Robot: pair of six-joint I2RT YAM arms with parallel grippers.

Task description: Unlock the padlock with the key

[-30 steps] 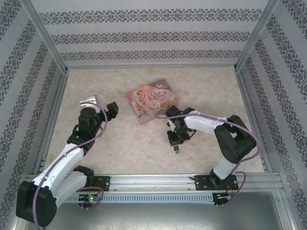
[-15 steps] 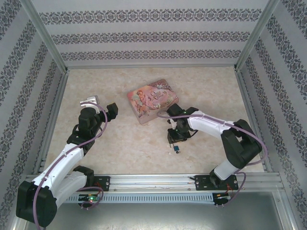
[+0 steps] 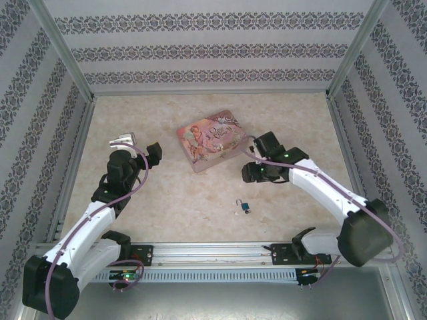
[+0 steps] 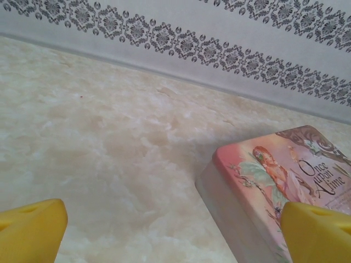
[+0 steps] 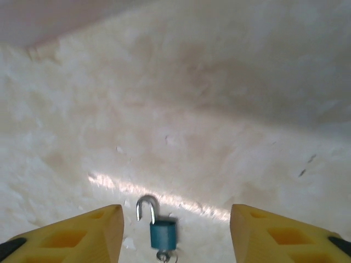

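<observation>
Blue padlock (image 5: 163,234) flat on tabletop (image 5: 230,109); right hand (image 5: 176,222) gaping above.

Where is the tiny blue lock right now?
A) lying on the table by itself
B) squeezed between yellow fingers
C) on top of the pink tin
A: the padlock lies on the bare table, and the right arm's yellow fingers are spread open, clear of it.

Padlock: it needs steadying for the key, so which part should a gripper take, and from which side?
Grip the padlock by its blue body, coming straight down and closing across its two narrow sides. It lies flat on the table, so those sides are the reachable parallel faces; the thin shackle would likely slip.
</observation>
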